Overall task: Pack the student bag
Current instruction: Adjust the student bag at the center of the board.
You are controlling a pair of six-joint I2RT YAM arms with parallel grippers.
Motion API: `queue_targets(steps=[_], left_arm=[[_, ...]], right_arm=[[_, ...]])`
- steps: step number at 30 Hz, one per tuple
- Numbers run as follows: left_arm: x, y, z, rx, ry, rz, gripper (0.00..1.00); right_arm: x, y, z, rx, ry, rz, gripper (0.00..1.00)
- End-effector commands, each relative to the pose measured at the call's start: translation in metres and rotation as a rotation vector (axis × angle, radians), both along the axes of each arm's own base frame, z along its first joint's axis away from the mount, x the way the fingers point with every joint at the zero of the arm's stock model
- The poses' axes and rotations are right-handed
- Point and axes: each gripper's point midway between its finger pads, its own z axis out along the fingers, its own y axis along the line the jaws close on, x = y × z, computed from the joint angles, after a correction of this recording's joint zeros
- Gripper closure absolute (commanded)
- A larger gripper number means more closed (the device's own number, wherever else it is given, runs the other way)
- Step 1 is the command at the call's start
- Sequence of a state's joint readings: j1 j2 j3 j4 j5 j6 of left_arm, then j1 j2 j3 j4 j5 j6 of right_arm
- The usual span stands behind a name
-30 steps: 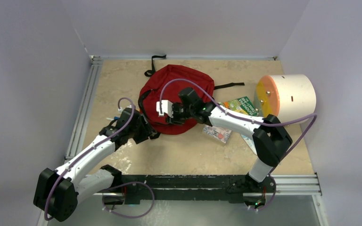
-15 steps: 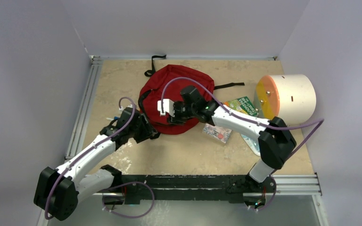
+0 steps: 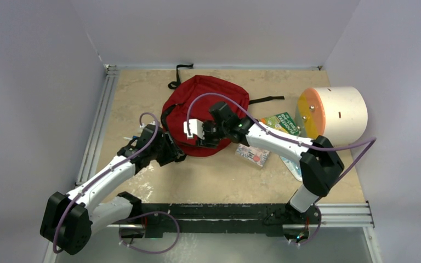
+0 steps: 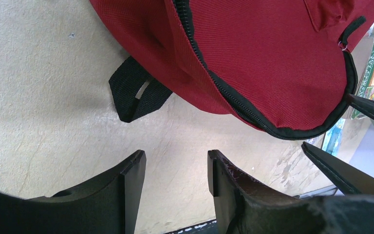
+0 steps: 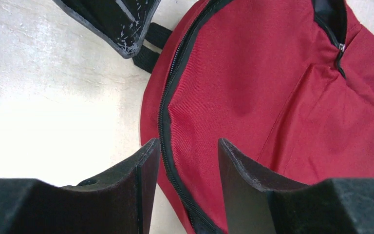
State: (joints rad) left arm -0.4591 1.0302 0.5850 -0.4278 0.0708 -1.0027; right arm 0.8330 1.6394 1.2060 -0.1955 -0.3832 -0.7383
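Note:
The student bag (image 3: 205,107) is a dark-red backpack lying flat mid-table, its black zip (image 5: 164,122) closed along the near rim. My right gripper (image 3: 204,141) hovers over the bag's near edge, open and empty; in the right wrist view (image 5: 187,148) the zip runs between its jaws. My left gripper (image 3: 178,155) is open and empty over bare table just left of the bag's near edge; in the left wrist view (image 4: 175,163) the bag (image 4: 272,58) and a black strap loop (image 4: 136,95) lie ahead. A zipper pull (image 5: 340,48) shows further up the bag.
A cream cylinder with an orange face (image 3: 334,112) lies at the right. A green book (image 3: 281,123) and a small packet (image 3: 252,155) lie right of the bag. Metal rails run along the left (image 3: 96,137) and front (image 3: 225,211) edges.
My right gripper has shifted slightly toward the bag's near edge. The left arm has barely moved.

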Motion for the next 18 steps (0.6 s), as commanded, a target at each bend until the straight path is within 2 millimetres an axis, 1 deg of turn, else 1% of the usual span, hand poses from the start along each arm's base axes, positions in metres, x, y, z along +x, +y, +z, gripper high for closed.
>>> queue_targets(steps=[1,5,7,10,13,17,18], left_arm=[[0.008,-0.003,0.01,-0.011,-0.046,-0.013,0.51],[0.007,-0.002,0.009,-0.01,-0.046,-0.011,0.51],[0.007,-0.002,0.009,-0.007,-0.047,-0.01,0.51],[0.007,-0.001,0.01,-0.004,-0.048,-0.008,0.52],[0.006,0.0,0.009,0.0,-0.047,-0.008,0.52],[0.006,0.001,0.009,0.003,-0.048,-0.003,0.52],[0.006,0.001,0.009,0.002,-0.047,-0.003,0.52]], right_arm=[[0.004,0.008,0.013,0.022,-0.032,0.02,0.5],[0.006,0.011,0.002,0.003,-0.016,0.02,0.52],[0.008,0.012,-0.003,-0.009,-0.011,0.015,0.54],[0.012,0.013,-0.008,-0.017,-0.013,0.005,0.62],[0.014,0.014,-0.009,-0.018,-0.014,-0.002,0.67],[0.013,0.018,-0.003,0.007,-0.003,0.003,0.9],[0.012,0.02,0.0,0.019,0.004,0.006,0.94]])
